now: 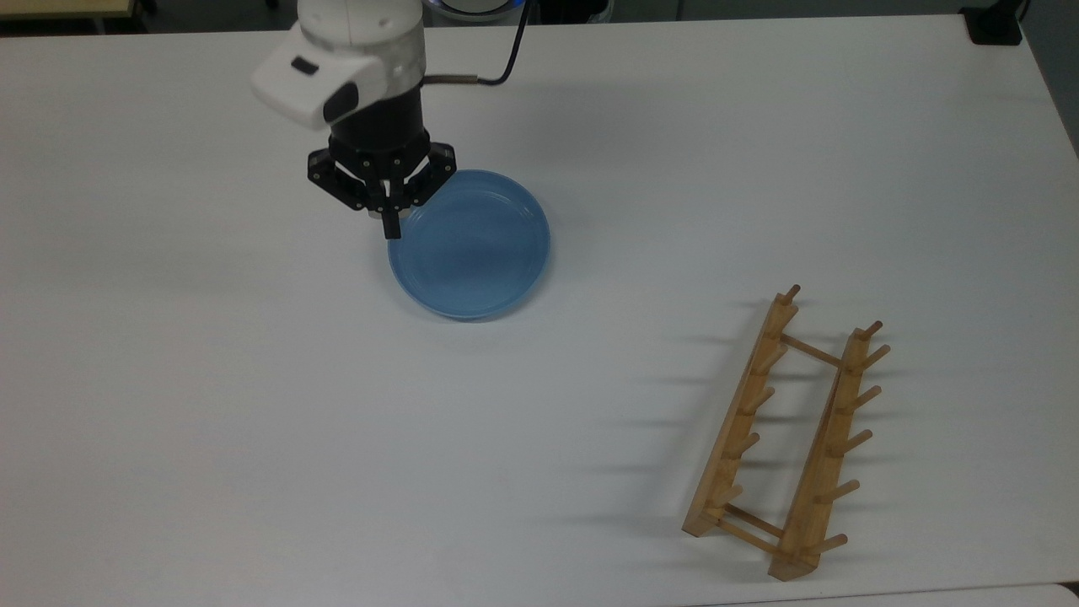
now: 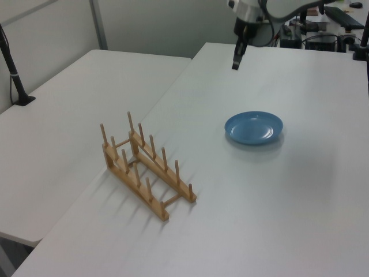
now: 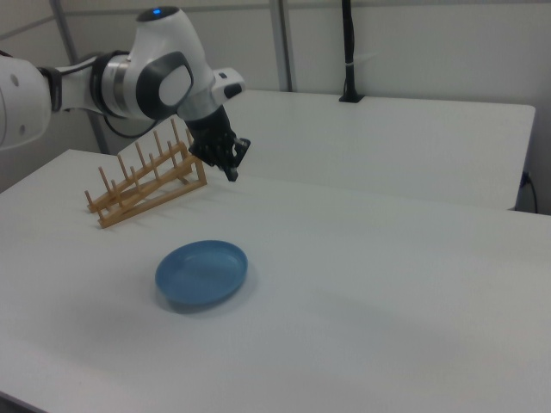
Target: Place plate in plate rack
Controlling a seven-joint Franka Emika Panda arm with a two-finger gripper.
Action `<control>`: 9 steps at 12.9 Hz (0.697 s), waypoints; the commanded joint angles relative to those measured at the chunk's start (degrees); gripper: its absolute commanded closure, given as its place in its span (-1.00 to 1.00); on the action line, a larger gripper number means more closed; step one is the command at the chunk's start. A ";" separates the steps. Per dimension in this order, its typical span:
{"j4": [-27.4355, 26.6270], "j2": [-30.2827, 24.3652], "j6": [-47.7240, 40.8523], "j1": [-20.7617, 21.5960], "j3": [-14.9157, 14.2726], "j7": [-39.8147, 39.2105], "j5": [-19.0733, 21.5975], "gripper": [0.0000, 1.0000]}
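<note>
Both fingers seemingly together, gripper (image 1: 392, 226) holds nothing; plate (image 1: 469, 244) flat on table (image 1: 253, 405) below.

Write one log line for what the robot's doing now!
gripper: raised, holding nothing | plate: flat on table | plate rack: empty

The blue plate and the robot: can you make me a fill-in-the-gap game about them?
1. The plate lies flat on the white ____.
2. The gripper hangs above the plate and holds ____.
3. The wooden plate rack has ____ plates in it.
4. The plate's colour is ____.

Missing words: table; nothing; no; blue
</note>
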 commanded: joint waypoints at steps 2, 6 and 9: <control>-1.51 0.24 -0.99 -0.04 0.07 1.48 -0.53 1.00; -7.40 1.03 -2.39 -2.23 0.07 0.43 -1.67 0.20; -8.91 2.78 -1.69 -3.56 -0.01 -1.95 -1.68 -0.66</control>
